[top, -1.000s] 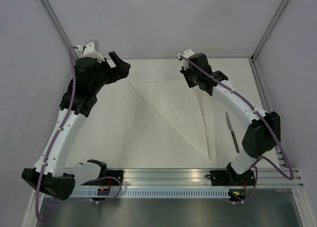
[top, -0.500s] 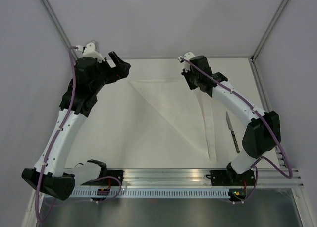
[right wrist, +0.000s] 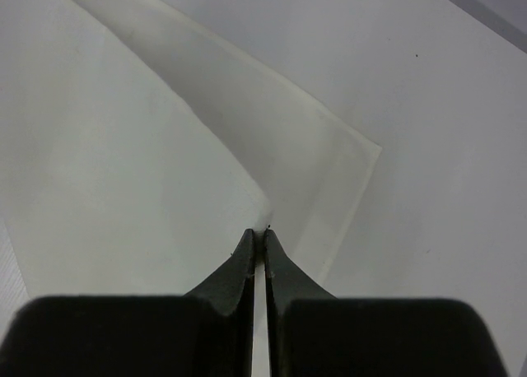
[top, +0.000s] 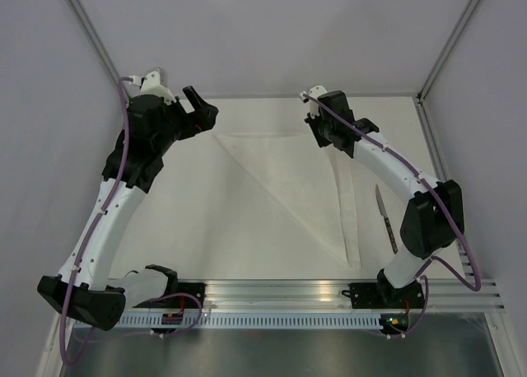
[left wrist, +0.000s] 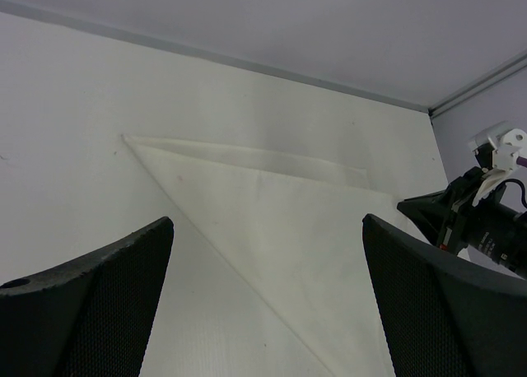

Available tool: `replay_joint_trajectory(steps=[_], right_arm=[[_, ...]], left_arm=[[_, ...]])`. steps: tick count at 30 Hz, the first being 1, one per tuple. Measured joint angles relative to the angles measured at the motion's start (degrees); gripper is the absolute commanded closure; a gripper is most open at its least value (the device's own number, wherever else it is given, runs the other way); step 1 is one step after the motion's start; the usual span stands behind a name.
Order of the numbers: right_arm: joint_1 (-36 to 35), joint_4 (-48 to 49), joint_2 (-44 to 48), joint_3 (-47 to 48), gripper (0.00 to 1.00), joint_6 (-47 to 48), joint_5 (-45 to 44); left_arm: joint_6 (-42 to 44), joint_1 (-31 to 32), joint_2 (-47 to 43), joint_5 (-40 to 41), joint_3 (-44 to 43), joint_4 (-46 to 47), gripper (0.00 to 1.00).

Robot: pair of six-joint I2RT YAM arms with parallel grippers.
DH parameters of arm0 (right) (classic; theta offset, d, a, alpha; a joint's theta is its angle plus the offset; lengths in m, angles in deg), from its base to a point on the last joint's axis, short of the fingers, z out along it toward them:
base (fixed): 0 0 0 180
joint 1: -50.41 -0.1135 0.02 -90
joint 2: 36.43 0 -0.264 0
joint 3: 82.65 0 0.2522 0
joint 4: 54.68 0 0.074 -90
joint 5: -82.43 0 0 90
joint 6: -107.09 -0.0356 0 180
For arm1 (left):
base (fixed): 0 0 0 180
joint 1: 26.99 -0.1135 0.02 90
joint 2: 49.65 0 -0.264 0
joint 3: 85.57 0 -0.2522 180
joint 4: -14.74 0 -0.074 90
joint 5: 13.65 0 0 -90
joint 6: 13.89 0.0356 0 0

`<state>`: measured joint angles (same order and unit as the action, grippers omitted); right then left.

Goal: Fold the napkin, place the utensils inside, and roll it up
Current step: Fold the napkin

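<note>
The napkin lies folded into a white triangle, its long edge running from far left to near right. My right gripper is shut on the top layer's corner at the napkin's far right. In the right wrist view the fingertips pinch that cloth corner, with the lower layer showing beyond it. My left gripper is open and empty, hovering by the napkin's far-left corner. The knife, with silver blade and dark handle, lies on the table right of the napkin.
The pale table is bounded by grey walls behind and at both sides. A metal rail with the arm bases runs along the near edge. My right arm passes above the knife.
My right gripper has moved slightly toward the far right with the napkin corner in it. The left arm has barely shifted.
</note>
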<state>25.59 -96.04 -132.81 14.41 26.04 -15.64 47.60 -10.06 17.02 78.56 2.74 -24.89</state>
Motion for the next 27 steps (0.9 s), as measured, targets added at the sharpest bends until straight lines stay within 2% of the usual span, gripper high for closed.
replay_joint_trajectory(steps=[27], right_arm=[[1.9, -0.8, -3.2, 3.9, 1.00, 1.3, -0.9]], left_arm=[[0.0, -0.3, 0.2, -0.9, 0.5, 0.6, 0.00]])
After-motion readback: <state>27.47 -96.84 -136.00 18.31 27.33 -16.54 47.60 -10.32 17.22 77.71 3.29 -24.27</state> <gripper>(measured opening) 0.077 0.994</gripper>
